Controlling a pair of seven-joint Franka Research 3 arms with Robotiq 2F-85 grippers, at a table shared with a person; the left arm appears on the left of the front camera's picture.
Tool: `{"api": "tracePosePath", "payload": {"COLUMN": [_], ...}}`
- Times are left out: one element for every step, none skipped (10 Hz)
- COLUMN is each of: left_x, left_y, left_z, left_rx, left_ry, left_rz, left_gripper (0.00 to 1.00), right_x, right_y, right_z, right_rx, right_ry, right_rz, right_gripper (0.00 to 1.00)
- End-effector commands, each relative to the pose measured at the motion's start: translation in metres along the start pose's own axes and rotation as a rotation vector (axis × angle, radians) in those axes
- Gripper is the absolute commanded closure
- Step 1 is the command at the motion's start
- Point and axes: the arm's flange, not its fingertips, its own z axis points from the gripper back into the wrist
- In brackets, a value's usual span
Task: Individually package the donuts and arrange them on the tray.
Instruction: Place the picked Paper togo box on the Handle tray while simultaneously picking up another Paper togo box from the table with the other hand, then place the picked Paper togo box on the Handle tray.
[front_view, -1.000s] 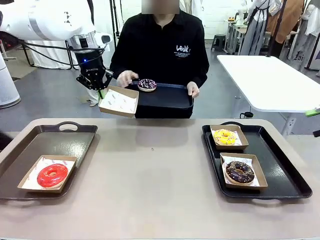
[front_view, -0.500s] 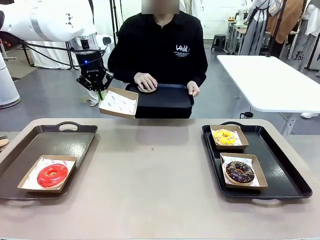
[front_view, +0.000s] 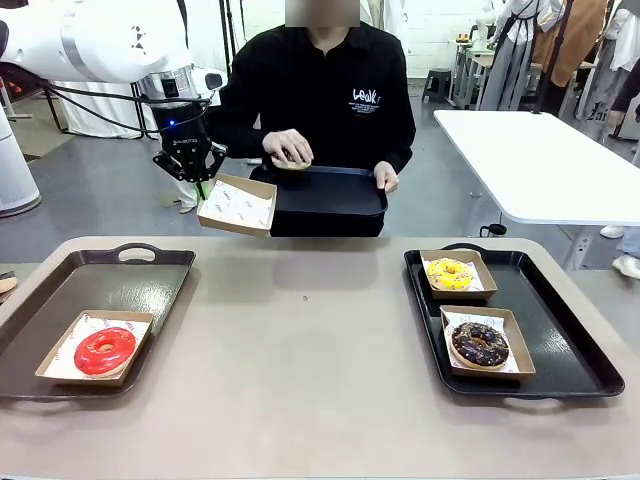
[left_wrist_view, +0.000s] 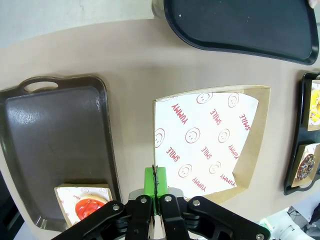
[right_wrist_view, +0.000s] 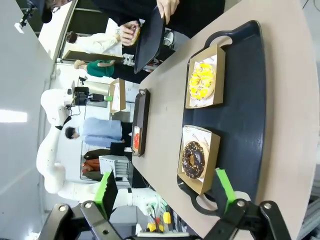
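My left gripper (front_view: 198, 182) hangs above the table's far left edge, shut on the rim of an empty paper-lined cardboard box (front_view: 237, 204). The left wrist view has its fingertips (left_wrist_view: 156, 179) pinching the near edge of that box (left_wrist_view: 210, 135). Across the table the person holds a black tray (front_view: 335, 193) in one hand. Their other hand (front_view: 288, 147) is closed over a donut just above it, hiding most of it. The red donut (front_view: 104, 350) lies boxed on the left tray (front_view: 140, 285). On the right tray (front_view: 560, 330) are the boxed yellow donut (front_view: 449, 272) and chocolate donut (front_view: 480, 344). My right gripper (right_wrist_view: 166, 189) is open, looking along that tray.
A white table (front_view: 545, 160) stands behind on the right. The bare tabletop (front_view: 300, 340) lies between the two trays. The left tray's far half holds nothing. The right tray has free room along its right side.
The person's hand came down on the dark sprinkled donut on their tray, covered it and lifted it slightly. My left gripper and its box have stayed put.
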Motion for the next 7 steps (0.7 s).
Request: {"api": "tracePosePath", "payload": {"left_x": [-0.0001,-0.0001,-0.0001,-0.0001,-0.0001,-0.0001,-0.0001], "left_y": [0.0012,0.0012,0.0012,0.0012,0.0012,0.0012,0.0012], "left_z": [0.0036,0.0036,0.0036,0.0036,0.0036,0.0036,0.0036], "left_rx": [-0.007,-0.007,-0.007,-0.007,-0.007,-0.007,-0.007], "left_ry": [-0.008,-0.008,-0.008,-0.008,-0.008,-0.008,-0.008], "left_rz": [-0.004,-0.004,-0.004,-0.004,-0.004,-0.004,-0.004], "left_gripper": [1.0,1.0,1.0,1.0,1.0,1.0,1.0], "right_x": [0.0007,0.0007,0.0007,0.0007,0.0007,0.0007,0.0007], "right_y": [0.0003,0.0003,0.0003,0.0003,0.0003,0.0003,0.0003], "right_z": [-0.0037,-0.0037,-0.0037,-0.0037,-0.0037,-0.0037,-0.0037], "right_rx": [-0.001,-0.001,-0.001,-0.001,-0.001,-0.001,-0.001], "right_ry": [0.012,0.012,0.012,0.012,0.012,0.012,0.012], "right_rz": [-0.026,-0.026,-0.026,-0.026,-0.026,-0.026,-0.026], "right_gripper": [0.0,0.0,0.0,0.0,0.0,0.0,0.0]}}
